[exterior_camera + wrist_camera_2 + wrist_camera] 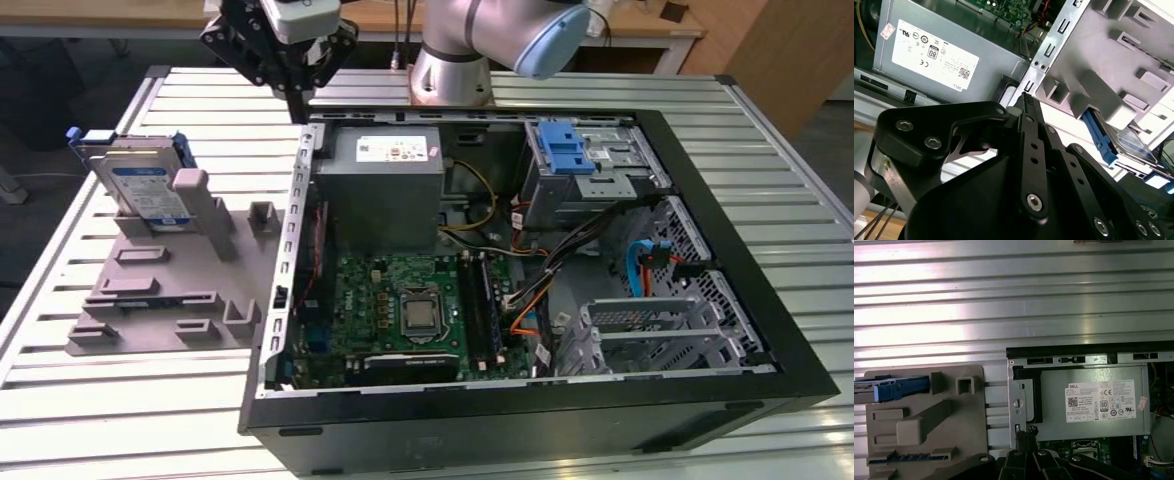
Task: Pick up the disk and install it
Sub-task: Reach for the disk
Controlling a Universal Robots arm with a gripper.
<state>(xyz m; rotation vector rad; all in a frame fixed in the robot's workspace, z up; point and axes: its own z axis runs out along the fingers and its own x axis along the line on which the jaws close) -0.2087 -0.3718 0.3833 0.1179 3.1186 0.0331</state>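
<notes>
Claw [296, 97] hovers at the computer case [534, 420] corner, pressed together (gripping nothing); the disk [144, 187] stands upright in its grey holder [160, 290].

The arm [461, 45] is built of rounded silver-grey tubes, with a pale blue cap [551, 42] on one joint. A white block [300, 15], possibly a camera housing, sits above the gripper [296, 100]. The gripper is matt black and narrows toward its tips. In the second wrist view its flat linked bars [1029, 160] carry small round holes and silver socket-head screws [1034, 201], with thin dark cables [874, 220] alongside.
</notes>
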